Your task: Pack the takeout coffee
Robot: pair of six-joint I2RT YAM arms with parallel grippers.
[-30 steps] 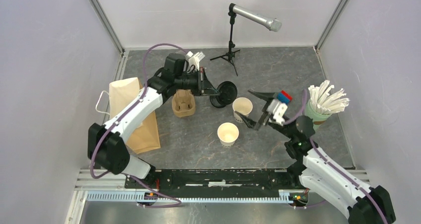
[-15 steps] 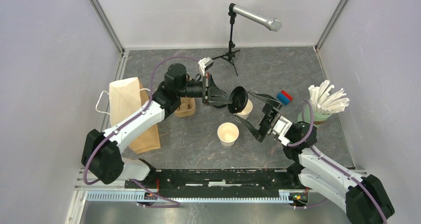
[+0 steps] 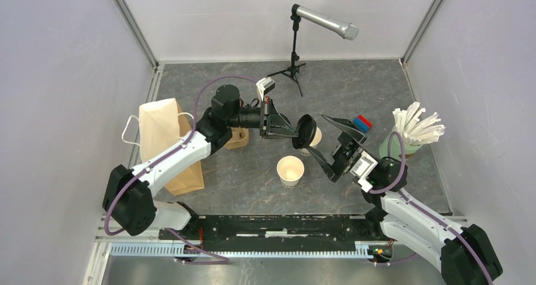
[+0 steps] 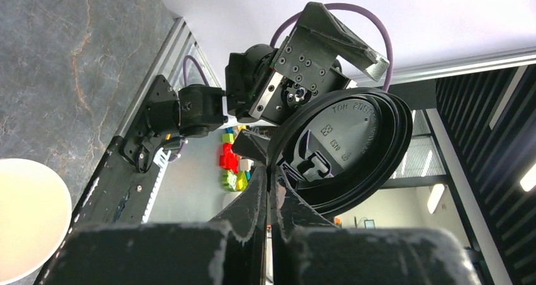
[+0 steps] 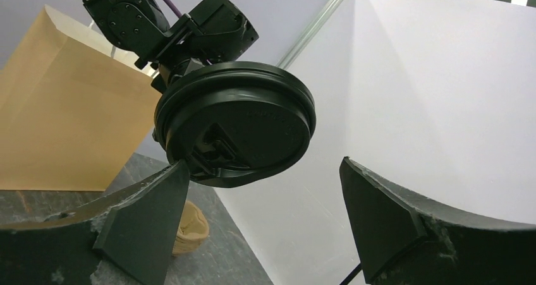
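Two white paper cups stand open on the grey floor: one in the middle (image 3: 290, 169), also seen at the lower left of the left wrist view (image 4: 25, 215), and one behind it (image 3: 315, 137), mostly hidden by a black lid (image 3: 306, 131). My left gripper (image 3: 296, 133) is shut on that lid's rim (image 4: 341, 146), its fingers (image 4: 253, 196) pinched together, holding the lid on edge in the air. My right gripper (image 3: 316, 133) is open and tilted up, with the lid (image 5: 237, 124) just above its left finger (image 5: 152, 203) and not held by it.
A brown paper bag (image 3: 167, 139) lies at the left, and a brown moulded carrier (image 3: 237, 138) sits under the left arm. A pale green cup of white straws (image 3: 404, 143) stands at the right. A microphone stand (image 3: 294, 57) is at the back.
The left arm has risen and moved a little right with the lid, to over the far cup. The right gripper has drawn back a little and tilted towards the lid, still open.
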